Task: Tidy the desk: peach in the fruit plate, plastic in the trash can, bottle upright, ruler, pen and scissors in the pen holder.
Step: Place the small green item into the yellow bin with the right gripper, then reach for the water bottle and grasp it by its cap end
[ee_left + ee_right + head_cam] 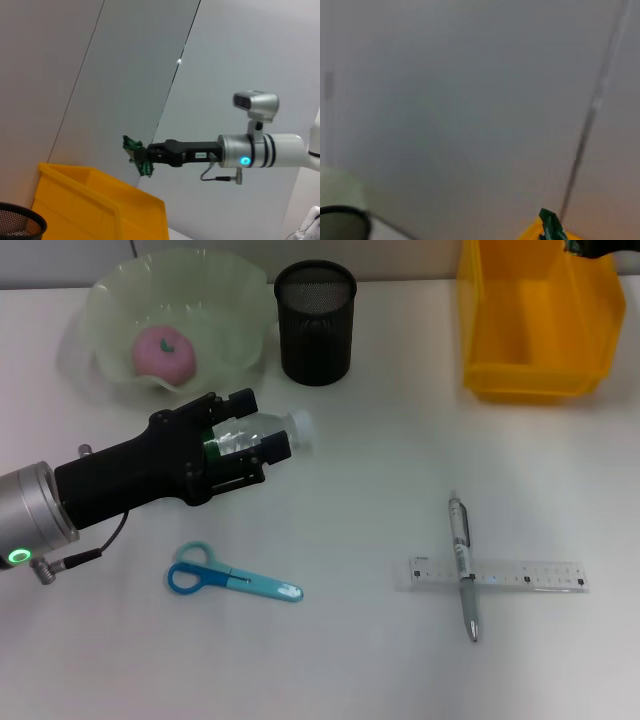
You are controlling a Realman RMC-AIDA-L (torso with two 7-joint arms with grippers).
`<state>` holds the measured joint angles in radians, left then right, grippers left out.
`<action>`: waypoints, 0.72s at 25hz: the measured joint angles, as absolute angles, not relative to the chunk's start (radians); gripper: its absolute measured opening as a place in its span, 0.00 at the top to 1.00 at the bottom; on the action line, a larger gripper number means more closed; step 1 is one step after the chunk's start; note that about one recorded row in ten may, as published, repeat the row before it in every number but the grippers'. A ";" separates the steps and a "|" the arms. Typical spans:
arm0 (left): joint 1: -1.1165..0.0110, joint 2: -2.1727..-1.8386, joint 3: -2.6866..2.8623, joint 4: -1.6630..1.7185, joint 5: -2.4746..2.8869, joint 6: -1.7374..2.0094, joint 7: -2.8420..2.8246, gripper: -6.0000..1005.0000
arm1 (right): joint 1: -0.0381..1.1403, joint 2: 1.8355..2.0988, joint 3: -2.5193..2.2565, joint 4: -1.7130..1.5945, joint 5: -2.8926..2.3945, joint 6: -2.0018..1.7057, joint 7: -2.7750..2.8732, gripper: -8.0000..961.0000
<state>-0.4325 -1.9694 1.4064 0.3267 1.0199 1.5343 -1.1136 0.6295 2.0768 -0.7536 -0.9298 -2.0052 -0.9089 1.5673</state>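
Observation:
My left gripper (252,436) is shut on the clear bottle (262,430), whose white cap (300,426) points right, so the bottle lies sideways just above the table. The pink peach (164,351) rests in the pale green fruit plate (240,300). In the left wrist view my right gripper (142,161) is shut on crumpled green plastic (132,144) above the yellow trash can (95,200); in the head view it only shows at the top right corner (600,248). Blue scissors (232,580) lie front left. The pen (463,565) lies across the clear ruler (530,576).
The black mesh pen holder (315,322) stands between the fruit plate and the yellow trash can (540,320) at the back of the white table. A grey wall rises behind the table.

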 joint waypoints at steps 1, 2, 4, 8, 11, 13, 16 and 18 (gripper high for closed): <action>-0.433 -1.969 1.407 0.327 1.020 1.535 -1.114 0.16 | 0.646 2.073 -0.756 -0.900 -2.015 -0.859 1.594 0.91; -0.433 -1.969 1.407 0.327 1.020 1.535 -1.114 0.16 | 0.646 2.073 -0.756 -0.900 -2.015 -0.859 1.594 0.89; -0.432 -1.970 1.407 0.327 1.020 1.535 -1.114 0.16 | 0.660 2.068 -0.757 -0.876 -2.024 -0.834 1.604 0.85; -0.430 -1.969 1.407 0.327 1.020 1.535 -1.115 0.16 | 0.669 2.069 -0.756 -0.861 -2.030 -0.823 1.605 0.72; -0.432 -1.968 1.407 0.327 1.020 1.535 -1.115 0.16 | 0.666 2.075 -0.749 -0.866 -1.998 -0.799 1.603 0.57; -0.432 -1.967 1.406 0.328 1.020 1.536 -1.115 0.16 | 0.656 2.076 -0.747 -0.868 -1.948 -0.800 1.601 0.46; -0.434 -1.964 1.406 0.333 1.020 1.537 -1.115 0.16 | 0.627 2.076 -0.746 -0.880 -1.833 -0.829 1.600 0.40; -0.434 -1.963 1.405 0.336 1.019 1.536 -1.115 0.16 | 0.599 2.073 -0.746 -0.891 -1.746 -0.893 1.600 0.36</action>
<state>-0.4342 -1.9626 1.4054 0.3356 1.0188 1.5359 -1.1153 0.5986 2.0729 -0.7460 -0.8911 -1.7464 -0.8928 1.5997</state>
